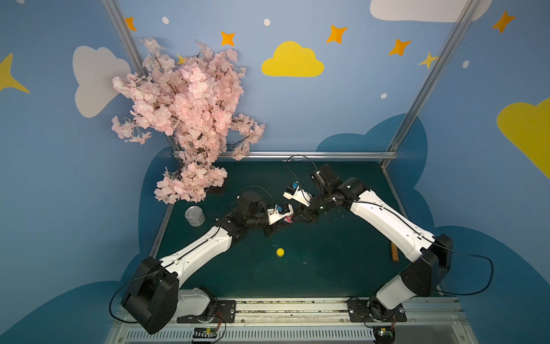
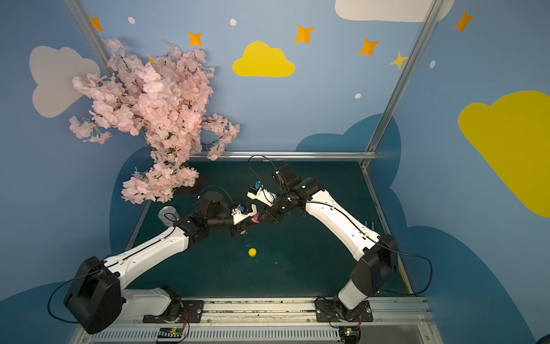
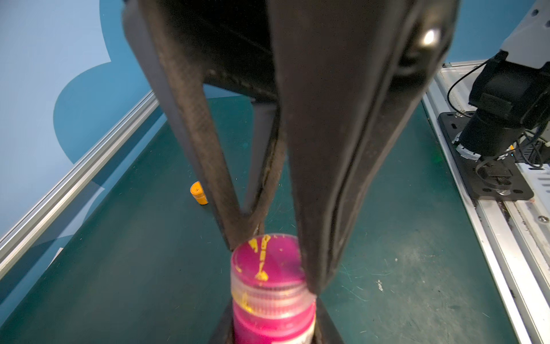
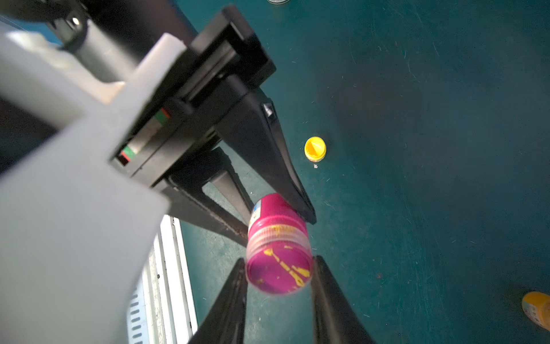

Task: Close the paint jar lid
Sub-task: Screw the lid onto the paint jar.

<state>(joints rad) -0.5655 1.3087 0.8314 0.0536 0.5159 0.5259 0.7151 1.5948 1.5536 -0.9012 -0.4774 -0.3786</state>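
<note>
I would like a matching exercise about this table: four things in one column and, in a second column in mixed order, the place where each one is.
Things
1. pink jar
2. yellow cap
3. metal can
4. wooden stick

Places
A. beside the right arm, near the table edge
B. close to the blossom branches
C. gripped by the left tool and the right tool
D. alone on the open table, nearer the front than both tools

Pairs: 1-C, 2-D, 3-B, 4-A
</note>
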